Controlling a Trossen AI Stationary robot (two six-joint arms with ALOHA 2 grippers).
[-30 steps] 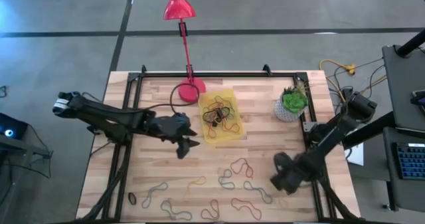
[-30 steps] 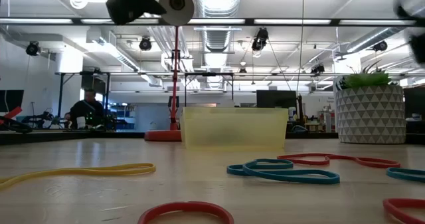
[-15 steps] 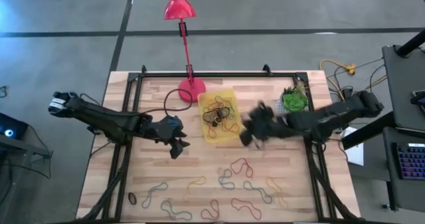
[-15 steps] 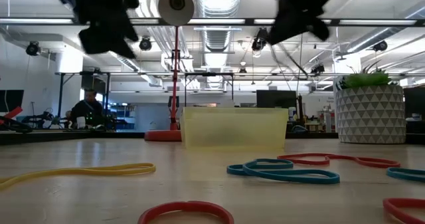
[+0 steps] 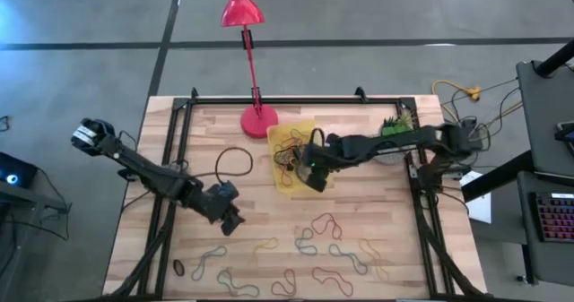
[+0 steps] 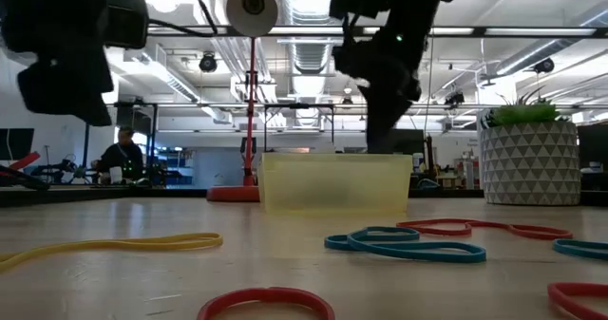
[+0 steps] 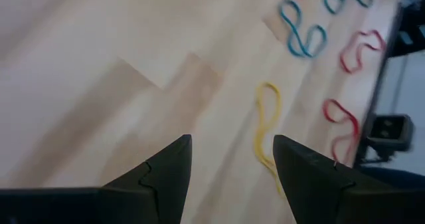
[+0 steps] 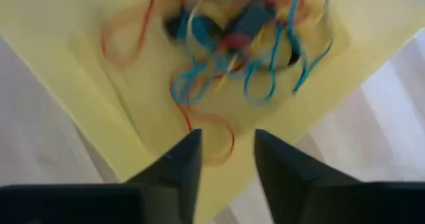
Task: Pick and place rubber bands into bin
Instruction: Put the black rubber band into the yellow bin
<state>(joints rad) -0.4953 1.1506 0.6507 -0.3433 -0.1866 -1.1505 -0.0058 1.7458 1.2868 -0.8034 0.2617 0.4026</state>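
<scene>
The yellow bin (image 5: 289, 178) (image 6: 332, 182) (image 8: 86, 98) stands by the lamp base with a heap of rubber bands (image 8: 239, 38) in it. My right gripper (image 5: 314, 173) (image 8: 228, 151) hangs open above the bin's near right part, and an orange band (image 8: 216, 134) lies below its fingertips. Several more rubber bands lie flat along the table's near edge, among them a red one (image 5: 325, 223), a blue one (image 5: 307, 242) (image 7: 302, 34) and a yellow one (image 5: 265, 245) (image 7: 267, 127). My left gripper (image 5: 230, 220) (image 7: 232, 151) hangs open over bare wood to the left of the yellow band.
A red lamp has its base (image 5: 258, 121) beside the bin and its head (image 5: 240, 6) beyond the far edge. A white pot with a green plant (image 5: 395, 141) stands at the right. A black cable loop (image 5: 235, 163) lies left of the bin. A person (image 6: 122, 154) sits far behind.
My right gripper has swung from the table's near right corner up and toward the far left, ending over the bin, and has turned about on the way. My left gripper has gone down and toward the near edge, slightly leftward. The bands on the table have stayed where they were.
</scene>
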